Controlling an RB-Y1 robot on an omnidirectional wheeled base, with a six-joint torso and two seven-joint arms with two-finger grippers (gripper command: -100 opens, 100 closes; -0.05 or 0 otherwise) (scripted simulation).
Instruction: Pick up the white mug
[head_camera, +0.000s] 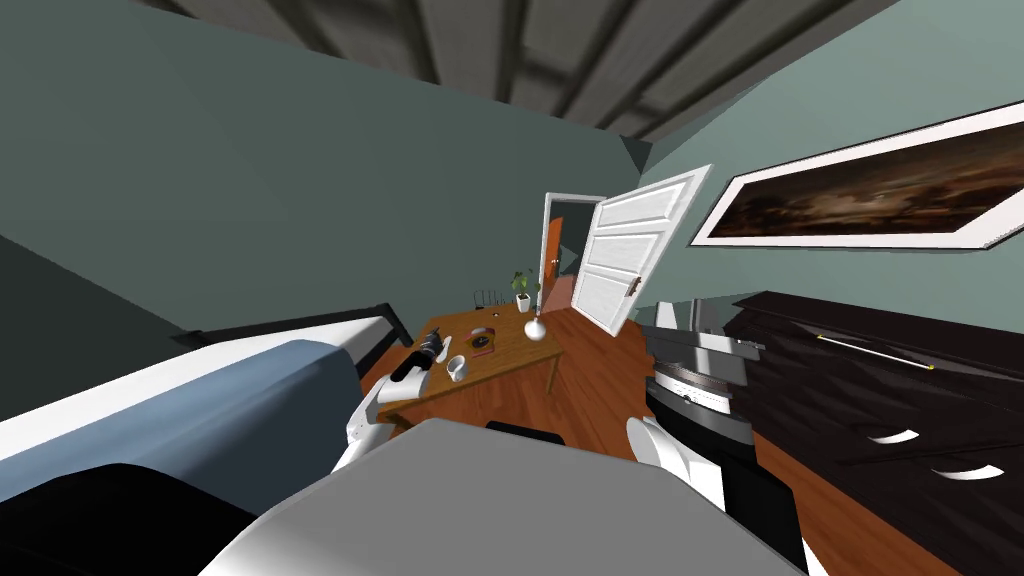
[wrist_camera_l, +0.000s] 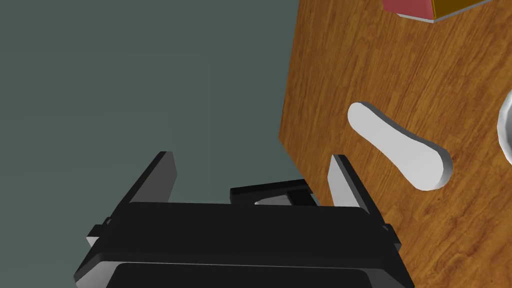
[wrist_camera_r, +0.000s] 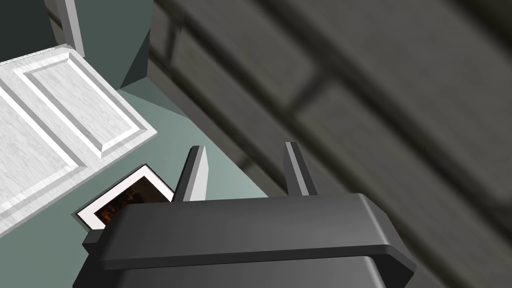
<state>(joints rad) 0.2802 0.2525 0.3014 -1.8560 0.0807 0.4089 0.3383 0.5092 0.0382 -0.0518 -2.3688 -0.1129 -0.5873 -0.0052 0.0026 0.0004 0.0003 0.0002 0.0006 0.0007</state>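
The white mug stands on the near part of the wooden table. My left gripper hovers just left of it, over the table's left edge. In the left wrist view that gripper is open with nothing between its fingers, and one fingertip overlaps the table edge. A curved white edge, perhaps the mug, lies beyond a flat white elongated thing on the wood. My right gripper is open and empty, with that arm raised on the right.
On the table are a white vase, a red and orange telephone and a potted plant at the far end. A bed with a blue cover lies left, a dark dresser right, an open white door beyond.
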